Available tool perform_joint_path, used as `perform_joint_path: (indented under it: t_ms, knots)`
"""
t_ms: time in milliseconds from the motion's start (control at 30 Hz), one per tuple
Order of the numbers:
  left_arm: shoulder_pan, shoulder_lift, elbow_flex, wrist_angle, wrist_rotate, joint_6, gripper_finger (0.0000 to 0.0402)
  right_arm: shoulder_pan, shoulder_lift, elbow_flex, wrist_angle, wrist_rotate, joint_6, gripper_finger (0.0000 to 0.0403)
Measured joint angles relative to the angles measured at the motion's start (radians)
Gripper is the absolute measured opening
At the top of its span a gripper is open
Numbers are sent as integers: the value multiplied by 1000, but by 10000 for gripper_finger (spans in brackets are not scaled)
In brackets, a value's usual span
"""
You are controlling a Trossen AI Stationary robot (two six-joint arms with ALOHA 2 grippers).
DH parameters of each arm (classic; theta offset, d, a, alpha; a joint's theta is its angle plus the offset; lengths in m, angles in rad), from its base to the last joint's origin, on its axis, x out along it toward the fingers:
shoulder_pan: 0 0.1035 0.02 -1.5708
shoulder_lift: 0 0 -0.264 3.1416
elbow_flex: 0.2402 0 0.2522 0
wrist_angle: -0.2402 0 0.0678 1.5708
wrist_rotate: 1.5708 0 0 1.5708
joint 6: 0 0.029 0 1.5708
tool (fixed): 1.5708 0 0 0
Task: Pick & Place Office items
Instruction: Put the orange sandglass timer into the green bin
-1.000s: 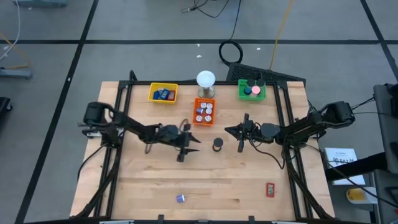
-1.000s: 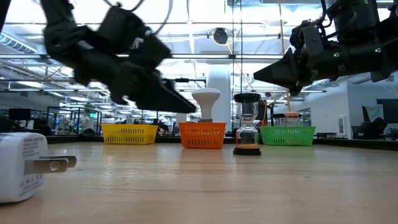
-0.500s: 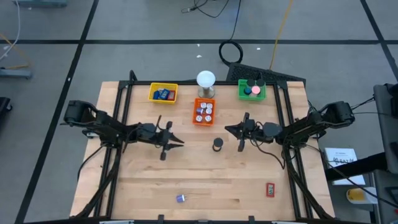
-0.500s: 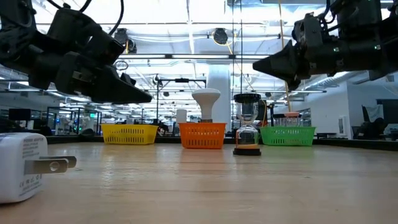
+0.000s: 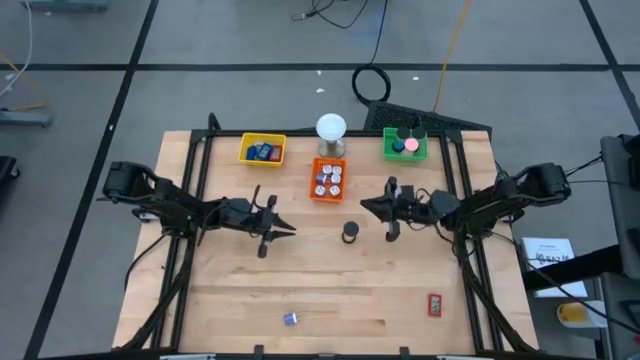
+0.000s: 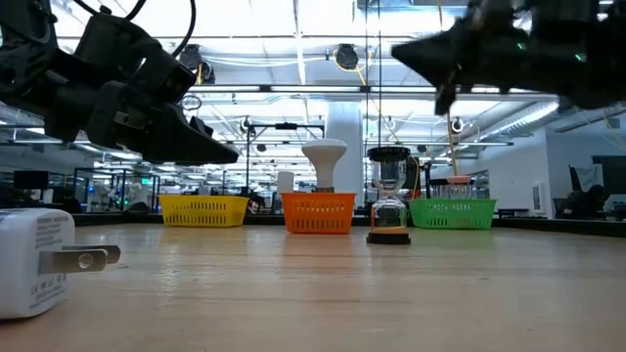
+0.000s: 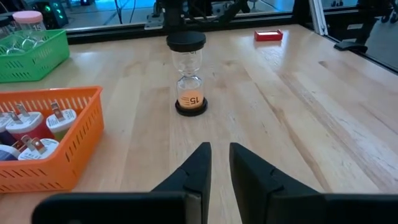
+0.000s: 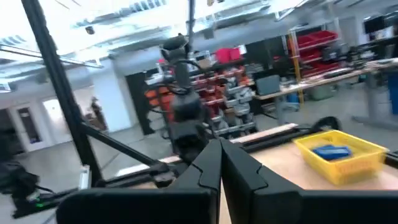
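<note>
An hourglass (image 5: 350, 232) with black caps stands upright on the table's middle, between my two grippers and touched by neither. My left gripper (image 5: 290, 231) hovers to its left, pointing at it, fingers (image 7: 203, 155) a narrow slit apart with nothing between them. My right gripper (image 5: 364, 208) is shut and empty, raised right of the hourglass and tipped upward (image 6: 396, 51). A red piece (image 5: 434, 304) lies flat near the front right. A small blue piece (image 5: 290, 319) lies near the front edge.
Along the far side stand a yellow tray (image 5: 262, 150) with blue pieces, an orange tray (image 5: 328, 180) with white plugs, a green tray (image 5: 404, 145) with capped hourglasses, and a white globe lamp (image 5: 331, 128). A white plug adapter (image 6: 39, 262) lies close to the low camera.
My left gripper has drawn back toward the table's left edge, away from the hourglass, then kept still. My right gripper has risen and tipped its fingers upward. The hourglass has stayed in place.
</note>
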Motion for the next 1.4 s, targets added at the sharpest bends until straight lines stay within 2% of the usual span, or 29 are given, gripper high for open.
perform_joint_path:
  t_ms: [100, 233, 333, 567, 667, 733, 867, 1033, 1167, 1400]
  knots:
    - [0, 0, 0, 0, 0, 0, 56, 11, -1, 121, -284, 45, 3, 1]
    - [0, 0, 0, 0, 0, 0, 56, 25, 18, 408, -994, 197, 27, 1]
    - [0, 0, 0, 0, 0, -13, 56, 28, 71, 602, -1372, 272, 84, 1]
    - [0, 0, 0, 0, 0, -19, 56, 29, 178, 931, -1873, 244, 235, 1]
    - [0, 1, 0, 0, 0, -19, 56, 28, 210, 1005, -2001, 207, 287, 0]
    - [0, 1, 0, 0, 0, -20, 56, 28, 221, 1034, -2023, 165, 322, 1]
    - [0, 1, 0, 0, 0, -21, 56, 29, 223, 1035, -2093, 116, 369, 7]
    - [0, 1, 0, 0, 0, -21, 56, 38, 223, 1035, -2119, 114, 414, 30]
    - [0, 1, 0, 0, 0, -21, 56, 60, 223, 1035, -2116, 92, 406, 74]
    - [0, 1, 0, 0, 1, -22, 56, 102, 251, 1035, -2103, 61, 377, 183]
